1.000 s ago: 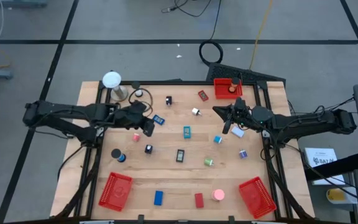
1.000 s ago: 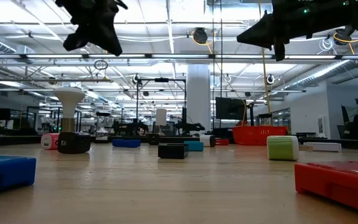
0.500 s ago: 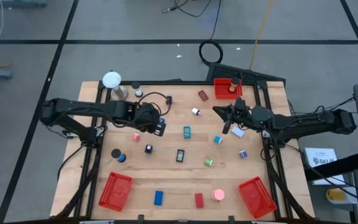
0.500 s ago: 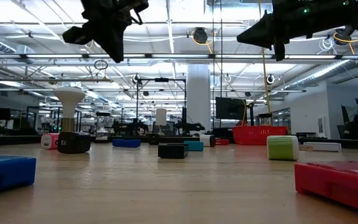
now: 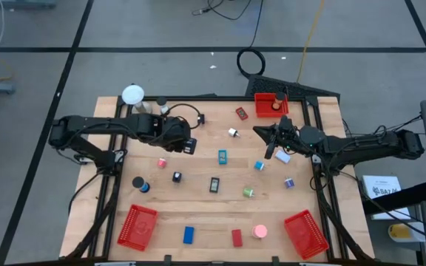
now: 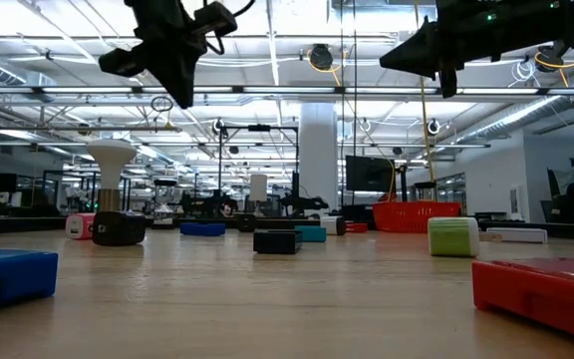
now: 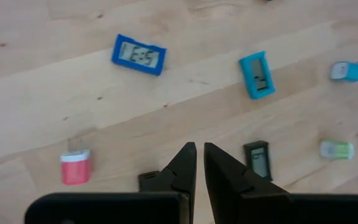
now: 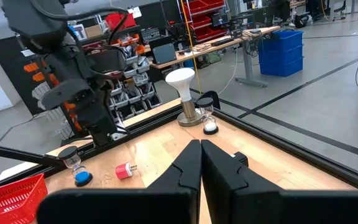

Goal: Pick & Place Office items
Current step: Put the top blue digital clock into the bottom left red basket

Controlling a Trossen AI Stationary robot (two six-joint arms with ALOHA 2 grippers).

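Digits on the blue clock [image 7: 138, 55] show only wrist-side.

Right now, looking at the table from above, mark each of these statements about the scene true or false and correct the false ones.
1. Three red mesh baskets stand on the table. True: one at the far edge, two at the near corners.
2. The left gripper is holding a blue block. False: its jaws are shut on nothing, raised above the table.
3. The pink round piece lies between the near baskets. True.
4. The right gripper rests inside a basket. False: it hangs in the air, jaws shut.
5. The white ball on a stand is at the near right corner. False: it is at the far left corner.
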